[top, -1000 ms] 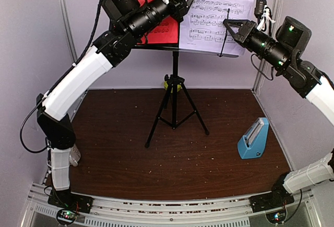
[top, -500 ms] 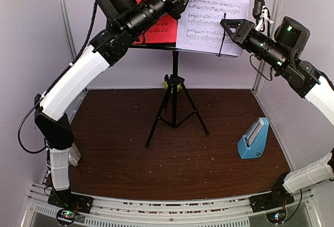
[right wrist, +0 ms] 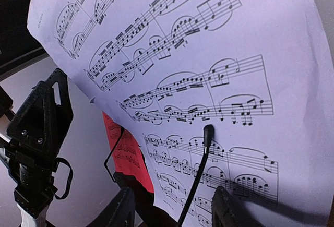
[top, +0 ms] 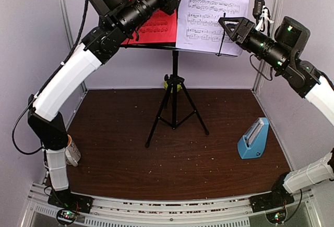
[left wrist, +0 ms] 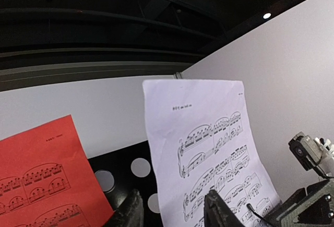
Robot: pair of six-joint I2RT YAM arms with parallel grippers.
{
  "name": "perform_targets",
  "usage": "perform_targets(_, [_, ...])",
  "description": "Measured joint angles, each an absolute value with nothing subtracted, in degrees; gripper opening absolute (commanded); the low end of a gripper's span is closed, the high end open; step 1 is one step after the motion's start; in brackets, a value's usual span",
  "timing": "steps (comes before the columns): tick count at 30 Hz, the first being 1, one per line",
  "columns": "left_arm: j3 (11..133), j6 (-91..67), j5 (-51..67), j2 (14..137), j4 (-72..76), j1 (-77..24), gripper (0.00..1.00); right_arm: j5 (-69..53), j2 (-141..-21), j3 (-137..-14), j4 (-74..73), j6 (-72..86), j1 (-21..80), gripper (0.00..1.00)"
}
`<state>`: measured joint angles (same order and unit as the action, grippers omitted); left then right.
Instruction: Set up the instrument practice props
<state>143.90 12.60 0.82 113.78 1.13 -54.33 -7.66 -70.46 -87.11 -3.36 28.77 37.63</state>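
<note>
Your left gripper [left wrist: 173, 198] and right gripper [right wrist: 174, 193] are partly open, gripping nothing. Nearest you, the blue metronome [top: 254, 139] is standing on the table [top: 130, 148], right of the music stand [top: 175, 68]; up on it, the red sheet [top: 156, 28] and white sheet [top: 214, 8] are resting side by side.
</note>
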Motion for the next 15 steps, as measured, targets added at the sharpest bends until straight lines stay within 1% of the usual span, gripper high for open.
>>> perform_targets(4, [143.9,12.5,-1.6,112.1,1.1,-54.3,0.43,-7.7,-70.1,-87.2,-3.4,28.8,37.6,0.60])
perform_targets(8, [143.9,12.5,-4.0,110.9,1.1,-54.3,0.45,-7.7,-69.5,-87.9,-3.4,28.8,37.6,0.70])
perform_targets(13, [141.6,12.1,-6.0,108.5,0.6,-54.3,0.54,-7.7,-68.0,-88.1,-3.4,28.7,37.6,0.79])
perform_targets(15, [140.3,12.0,-6.7,107.2,-0.4,-54.3,0.59,-7.7,-67.5,-88.6,-3.6,28.5,37.6,0.82])
